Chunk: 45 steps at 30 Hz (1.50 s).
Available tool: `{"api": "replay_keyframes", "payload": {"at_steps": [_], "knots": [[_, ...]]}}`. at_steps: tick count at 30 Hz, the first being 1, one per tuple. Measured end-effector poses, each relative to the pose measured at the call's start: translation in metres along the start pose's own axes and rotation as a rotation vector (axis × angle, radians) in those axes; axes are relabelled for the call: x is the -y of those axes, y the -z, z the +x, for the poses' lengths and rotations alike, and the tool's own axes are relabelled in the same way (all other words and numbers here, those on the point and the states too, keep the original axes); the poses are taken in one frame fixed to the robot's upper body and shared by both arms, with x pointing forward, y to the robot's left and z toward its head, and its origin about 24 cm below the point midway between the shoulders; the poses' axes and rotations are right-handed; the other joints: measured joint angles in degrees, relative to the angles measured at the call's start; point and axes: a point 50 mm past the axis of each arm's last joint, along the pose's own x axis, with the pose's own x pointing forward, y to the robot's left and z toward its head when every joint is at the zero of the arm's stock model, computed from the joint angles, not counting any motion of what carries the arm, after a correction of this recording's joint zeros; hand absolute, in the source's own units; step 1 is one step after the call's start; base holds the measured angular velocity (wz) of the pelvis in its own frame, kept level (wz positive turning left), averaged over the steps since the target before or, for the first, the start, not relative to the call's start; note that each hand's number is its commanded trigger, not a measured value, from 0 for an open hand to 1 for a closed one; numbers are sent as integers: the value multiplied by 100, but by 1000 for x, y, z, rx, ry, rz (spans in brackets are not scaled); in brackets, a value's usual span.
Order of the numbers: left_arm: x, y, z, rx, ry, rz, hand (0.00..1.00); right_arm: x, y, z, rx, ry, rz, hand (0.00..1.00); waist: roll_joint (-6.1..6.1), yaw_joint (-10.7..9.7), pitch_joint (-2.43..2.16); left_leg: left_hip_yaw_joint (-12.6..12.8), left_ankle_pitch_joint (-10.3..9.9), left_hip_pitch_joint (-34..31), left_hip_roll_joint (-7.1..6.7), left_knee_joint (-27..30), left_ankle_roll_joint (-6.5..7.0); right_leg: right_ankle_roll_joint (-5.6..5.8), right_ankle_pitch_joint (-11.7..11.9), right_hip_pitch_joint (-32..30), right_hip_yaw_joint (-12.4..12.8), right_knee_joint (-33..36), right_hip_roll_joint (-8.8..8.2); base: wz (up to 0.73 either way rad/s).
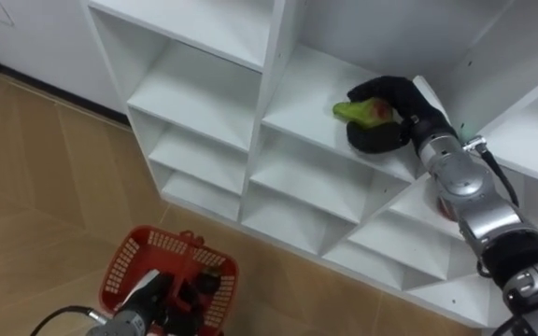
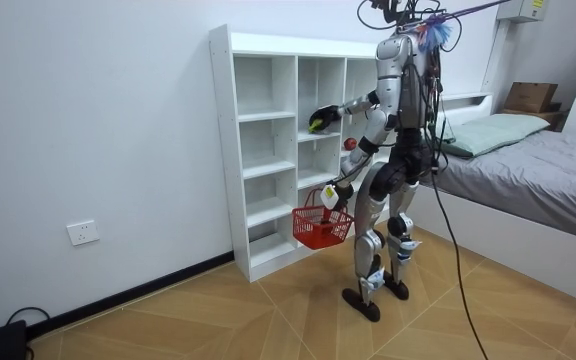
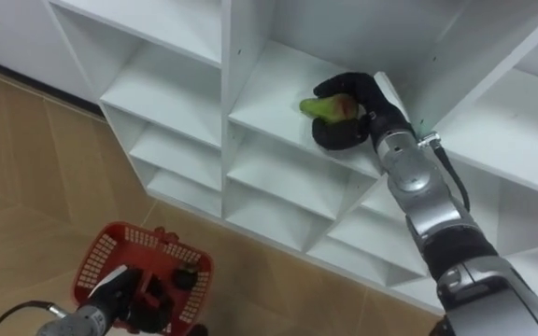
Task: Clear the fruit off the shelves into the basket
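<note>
Two fruits show in the closet [image 1: 194, 93]. The green fruit [image 1: 355, 111], with a reddish patch on it, is in the closet's middle column. It sits at the front edge of an upper board, about midway between the column's two dividers. The right hand [image 1: 398, 105] is closing round it, with fingers curled over the top and the thumb under its near side. Whether the fruit rests on the board or is lifted clear of it cannot be told. The red fruit [image 2: 349, 143] lies in the closet's right column, one level lower than the green fruit. In the eye views the right forearm partly hides it.

The robot stands upright on both feet just in front of the closet, facing it. Its right arm is raised and stretched out to the middle column.

The left hand [image 1: 149, 294] hangs low in front of the closet's lower compartments, closed on the handle of a red basket [image 1: 129, 261]. The basket hangs off the floor, just beside the closet's front and below the level of both fruits. Something dark shows inside it near the handle, but what it is cannot be told.

A wall socket [image 2: 83, 233] sits low on the wall, well apart from the closet on the room view's left. A bed [image 2: 548, 180] stands on the far side of the robot from the closet. A cardboard box [image 2: 531, 96] rests behind the bed's head end.
</note>
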Motion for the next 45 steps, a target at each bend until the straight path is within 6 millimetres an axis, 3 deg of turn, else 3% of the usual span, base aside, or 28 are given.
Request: {"api": "replay_keyframes", "payload": {"at_steps": [19,24,29,34,40,42,45], "knots": [[1,0,0,-1,-3,3,100,-6,6,-4,-17,-70,-9,100,19,-28,-18,76,16,100,7,-35,4,10,14,108,10,-105,10,0],[5,0,1,-4,10,-7,100,-11,7,-6,-13,-125,-4,100,117,-152,-88,77,20,152,12,-51,12,14,13,158,1,-99,-10,1],[9,0,1,-5,36,-11,100,-26,19,-21,-20,-191,16,100,142,-203,-104,121,12,415,4,-146,46,59,-15,382,37,-126,-34,0],[5,1,1,-4,18,-32,100,-37,20,-33,13,-241,3,100,149,-333,-125,275,-8,481,14,-134,77,89,-1,388,202,-117,-25,-15],[6,-7,2,30,16,-35,100,-57,31,-62,-14,-334,18,100,243,-555,-194,516,-24,644,48,-202,104,108,23,393,506,-96,3,-21],[7,-10,2,44,20,-37,100,-63,35,-70,-22,-372,3,100,263,-721,-199,598,-32,752,77,-246,103,104,27,449,587,-115,24,-23],[11,-12,2,56,29,-52,100,-70,36,-78,-17,-406,-16,100,295,-805,-207,692,-43,873,102,-313,89,96,32,504,675,-125,54,-24]]}}
